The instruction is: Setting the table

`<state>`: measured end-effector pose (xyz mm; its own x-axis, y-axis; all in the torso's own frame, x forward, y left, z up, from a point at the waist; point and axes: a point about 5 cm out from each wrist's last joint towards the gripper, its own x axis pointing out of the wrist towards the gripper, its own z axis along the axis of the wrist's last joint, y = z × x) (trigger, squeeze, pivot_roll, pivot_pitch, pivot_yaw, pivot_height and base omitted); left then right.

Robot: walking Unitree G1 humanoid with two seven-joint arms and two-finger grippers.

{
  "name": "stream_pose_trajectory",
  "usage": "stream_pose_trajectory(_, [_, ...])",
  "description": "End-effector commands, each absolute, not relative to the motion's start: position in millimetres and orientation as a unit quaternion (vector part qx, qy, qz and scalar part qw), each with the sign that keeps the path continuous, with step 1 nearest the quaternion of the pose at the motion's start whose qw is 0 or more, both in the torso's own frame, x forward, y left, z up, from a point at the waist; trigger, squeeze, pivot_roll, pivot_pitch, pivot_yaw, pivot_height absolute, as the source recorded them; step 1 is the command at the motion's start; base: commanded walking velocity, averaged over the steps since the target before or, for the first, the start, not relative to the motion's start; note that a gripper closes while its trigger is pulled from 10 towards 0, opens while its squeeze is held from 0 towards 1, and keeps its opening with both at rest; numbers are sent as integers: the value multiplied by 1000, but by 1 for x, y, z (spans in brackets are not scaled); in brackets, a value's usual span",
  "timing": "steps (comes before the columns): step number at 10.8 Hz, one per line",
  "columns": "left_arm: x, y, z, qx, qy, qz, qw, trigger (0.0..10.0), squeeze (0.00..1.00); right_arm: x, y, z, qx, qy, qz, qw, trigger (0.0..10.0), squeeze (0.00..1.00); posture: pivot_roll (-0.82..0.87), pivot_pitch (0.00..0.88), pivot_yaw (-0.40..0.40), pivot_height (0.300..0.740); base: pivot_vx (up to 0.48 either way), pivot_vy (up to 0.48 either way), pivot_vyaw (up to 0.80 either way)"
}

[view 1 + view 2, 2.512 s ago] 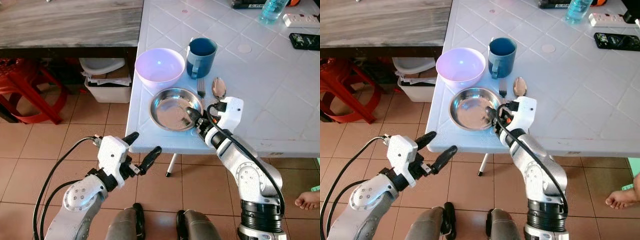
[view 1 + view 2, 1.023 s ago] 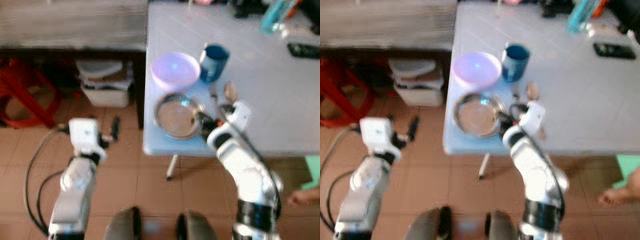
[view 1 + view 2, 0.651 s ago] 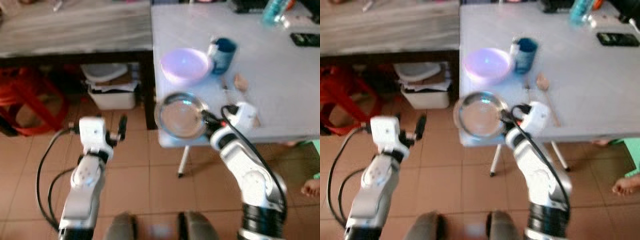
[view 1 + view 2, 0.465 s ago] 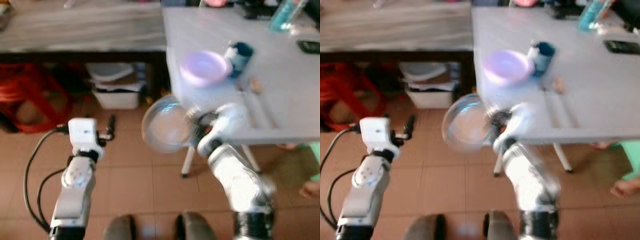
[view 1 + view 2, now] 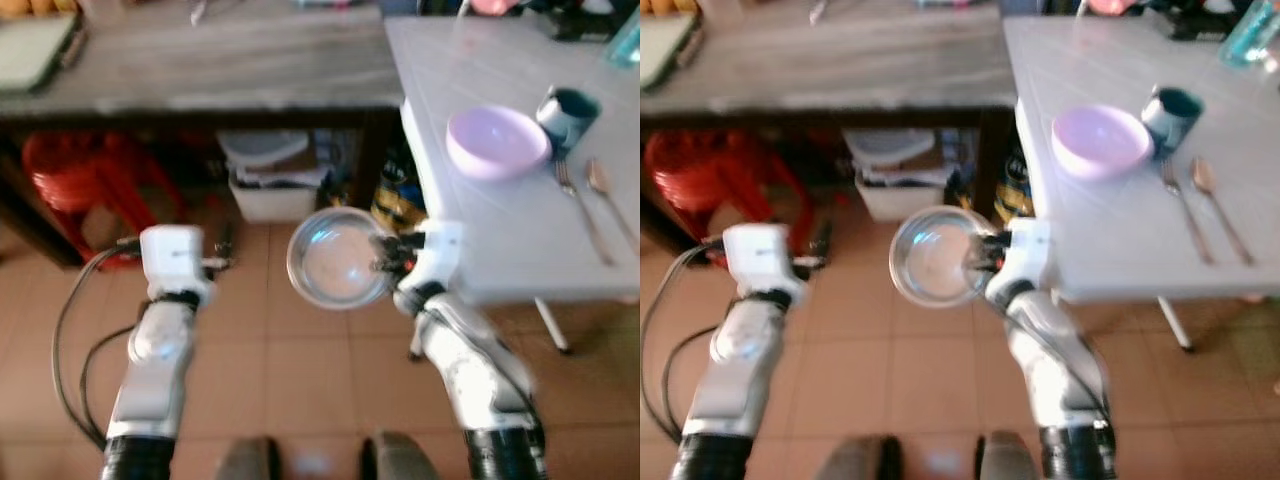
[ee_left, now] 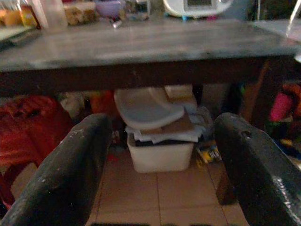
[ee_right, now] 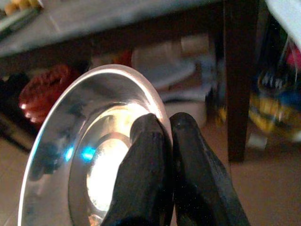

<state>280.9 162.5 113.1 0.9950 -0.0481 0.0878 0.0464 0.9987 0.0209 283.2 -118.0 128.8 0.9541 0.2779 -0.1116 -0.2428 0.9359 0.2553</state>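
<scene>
1. The right gripper (image 5: 381,262) pinches the rim of the steel plate (image 5: 336,258), holding it out in the air over the tiled floor (image 5: 300,370), just off the corner of the white table (image 5: 480,240).
2. In close from the right wrist, the two black fingers (image 7: 146,155) are squeezed together on the plate's edge (image 7: 94,150), one inside the rim, one outside, and the plate is tilted.
3. On the table sit a lilac bowl (image 5: 497,142), a dark blue mug (image 5: 568,110) just behind it, then a fork (image 5: 578,208) and spoon (image 5: 608,196) lying side by side nearer the robot.
4. No writing or brand can be read anywhere; the head views are soft with blur.
5. The left gripper (image 5: 222,250) is out in front over the floor, holding nothing. From the head its black fingers are hard to make out.
6. The left wrist settles it: fingers (image 6: 70,165) spread wide, with the space under the grey counter (image 6: 141,47) showing between them.
7. That same wrist view picks out a white tub (image 6: 160,150) stacked with papers and a pale basin, and jars along the counter's back edge, too blurred to read.
8. From the head, a red stool (image 5: 80,170) stands under the counter to the left of the tub.
9. Low in the head view, the robot's feet (image 5: 320,462) sit on the tiles.
</scene>
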Motion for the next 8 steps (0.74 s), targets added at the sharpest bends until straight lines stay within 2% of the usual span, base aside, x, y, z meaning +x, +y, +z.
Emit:
stream_pose_trajectory(1, [280,158,111,11,-41,-27,999,10000,0,284,-127,135,111,50,119,985,0,0,-83,107,36,740,461,0,0])
stream_pose_trajectory(4, [284,155,114,9,-50,-28,998,10000,0,288,-130,156,74,-29,109,991,0,0,-83,107,37,740,467,0,0])
stream_pose_trajectory(8, [285,154,115,1,-51,-24,998,10000,0,292,-133,167,44,-63,110,991,0,0,-90,115,40,740,466,0,0])
